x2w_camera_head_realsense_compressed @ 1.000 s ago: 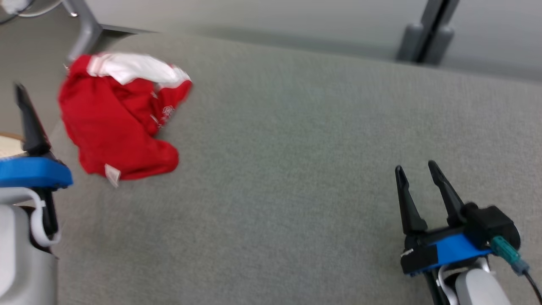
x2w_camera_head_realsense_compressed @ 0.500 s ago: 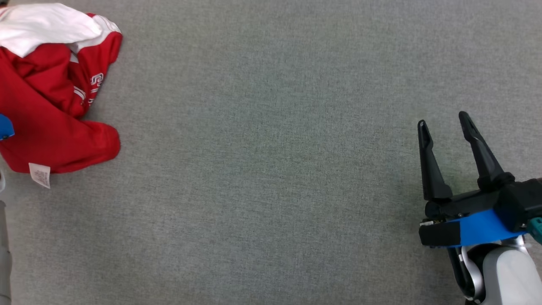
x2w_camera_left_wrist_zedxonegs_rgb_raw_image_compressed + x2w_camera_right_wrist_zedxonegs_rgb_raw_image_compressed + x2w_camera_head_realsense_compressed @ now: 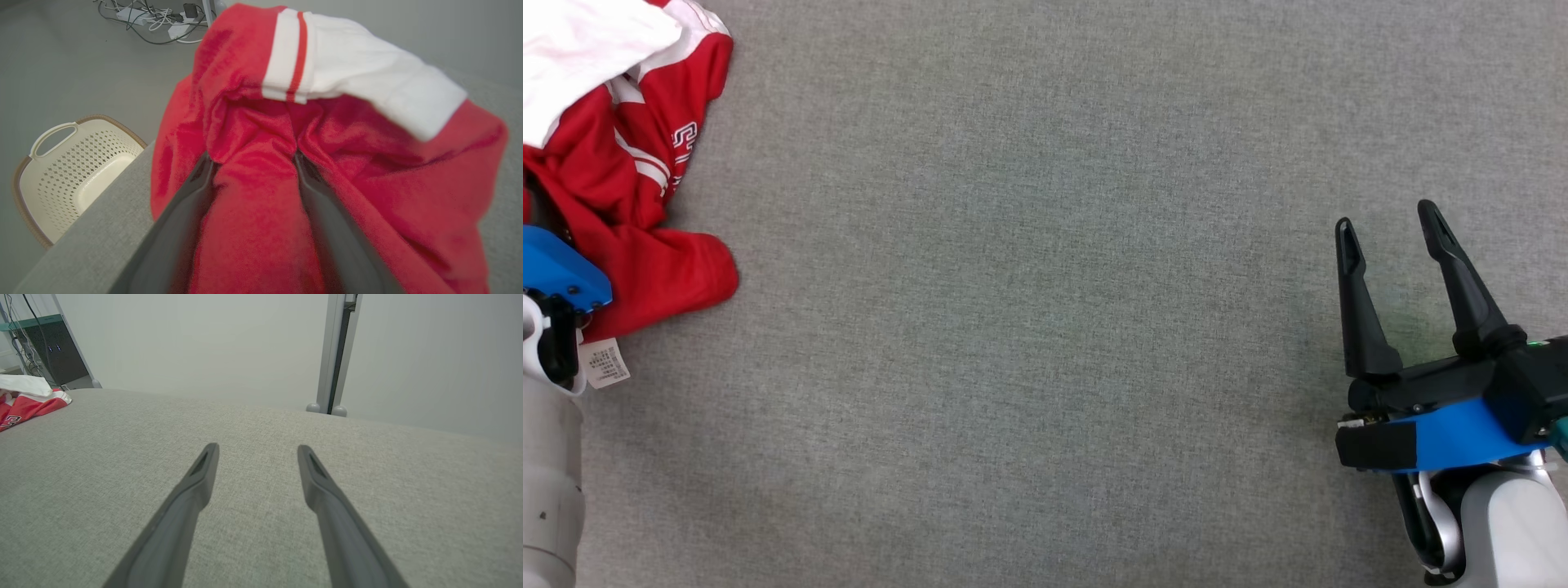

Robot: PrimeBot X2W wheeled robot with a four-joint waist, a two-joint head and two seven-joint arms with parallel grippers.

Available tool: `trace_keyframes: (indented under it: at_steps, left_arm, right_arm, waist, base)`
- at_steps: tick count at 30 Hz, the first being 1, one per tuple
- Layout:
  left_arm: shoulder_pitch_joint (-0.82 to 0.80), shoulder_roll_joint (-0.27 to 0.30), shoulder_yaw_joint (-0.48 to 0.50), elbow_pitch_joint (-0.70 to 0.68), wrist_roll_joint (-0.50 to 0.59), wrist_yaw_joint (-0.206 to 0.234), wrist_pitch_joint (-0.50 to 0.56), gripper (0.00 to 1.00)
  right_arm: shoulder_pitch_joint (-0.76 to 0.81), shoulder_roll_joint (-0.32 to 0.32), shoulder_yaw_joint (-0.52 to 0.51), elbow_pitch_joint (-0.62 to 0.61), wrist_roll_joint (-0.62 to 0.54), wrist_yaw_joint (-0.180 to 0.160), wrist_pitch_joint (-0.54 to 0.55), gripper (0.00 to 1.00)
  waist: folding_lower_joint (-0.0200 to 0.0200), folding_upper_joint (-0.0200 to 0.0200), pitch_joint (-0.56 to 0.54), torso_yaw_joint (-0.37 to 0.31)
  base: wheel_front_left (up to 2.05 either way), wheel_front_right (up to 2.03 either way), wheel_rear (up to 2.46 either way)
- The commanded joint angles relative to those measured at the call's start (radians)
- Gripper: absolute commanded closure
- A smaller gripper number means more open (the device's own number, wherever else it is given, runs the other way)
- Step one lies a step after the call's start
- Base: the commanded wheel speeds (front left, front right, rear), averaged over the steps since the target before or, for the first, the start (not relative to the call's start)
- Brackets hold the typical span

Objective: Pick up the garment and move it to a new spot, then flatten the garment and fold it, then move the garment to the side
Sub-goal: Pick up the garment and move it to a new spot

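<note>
The task is hardly begun; the garment (image 3: 645,163) lies crumpled; left gripper (image 3: 253,157) straddles a fold, jaws apart; right gripper (image 3: 1387,216) spread, empty.

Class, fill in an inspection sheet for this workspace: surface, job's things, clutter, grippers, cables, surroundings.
Surface: grey cloth-covered table, smooth.
Job's things: red and white garment, crumpled near the table's left edge.
Clutter: nothing seen.
Grippers: left gripper open, fingers pushed into the garment; right gripper open, empty, over the table.
Cables: tangled cables on the floor.
Surroundings: perforated laundry basket on the floor beside the table; grey post.
</note>
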Motion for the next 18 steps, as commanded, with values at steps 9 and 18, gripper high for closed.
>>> trace_keyframes:
  at_steps: [9, 18]
  left_arm:
    - [-0.046, 0.043, -0.027, 0.035, 0.009, -0.023, -0.1, 1.0]
    - [-0.091, 0.09, -0.069, -0.111, 0.044, -0.032, -0.133, 1.0]
  right_arm:
    - [0.006, -0.005, 0.004, 0.031, 0.018, 0.002, -0.017, 0.0]
    - [0.026, -0.005, 0.031, 0.109, 0.074, 0.002, -0.06, 0.0]
  waist:
    - [-0.0001, 0.0, -0.067, -0.007]
    - [-0.0001, 0.0, -0.189, -0.035]
  base:
    - [0.0, 0.0, 0.0]
    - [0.0, 0.0, 0.0]
